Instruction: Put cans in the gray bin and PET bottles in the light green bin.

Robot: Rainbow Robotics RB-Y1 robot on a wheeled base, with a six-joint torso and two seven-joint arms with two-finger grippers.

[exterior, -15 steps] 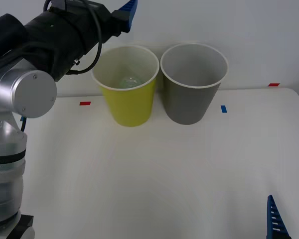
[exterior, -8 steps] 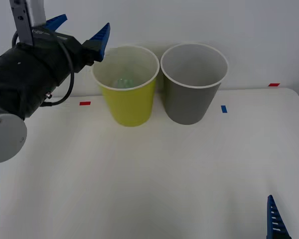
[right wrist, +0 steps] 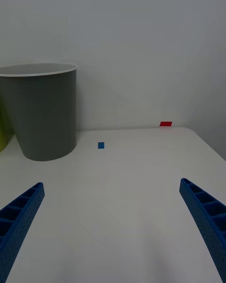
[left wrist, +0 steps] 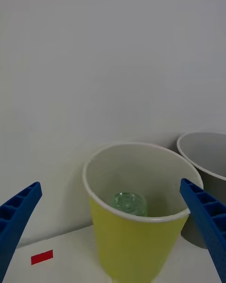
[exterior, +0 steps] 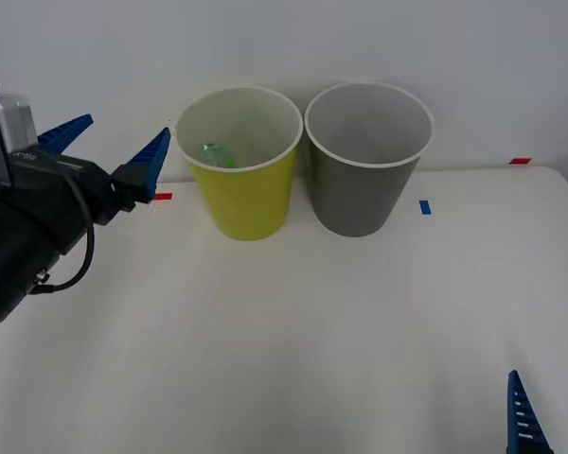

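PET bottle (exterior: 216,153) lies inside the light green bin (exterior: 243,203), front view; left gripper (exterior: 112,151) at its 9 o'clock, fingers apart. Right wrist: right gripper (right wrist: 113,226) spread (nothing held), gray bin (right wrist: 44,118) at 10 o'clock. Left wrist: bottle in bin.

White table (exterior: 293,322) w/ two bins at the back: light green bin (exterior: 241,194) touching gray bin (exterior: 364,189) on its left. Red tape (exterior: 161,197) left of green bin; blue tape (exterior: 425,206), red tape (exterior: 520,161) right of gray.
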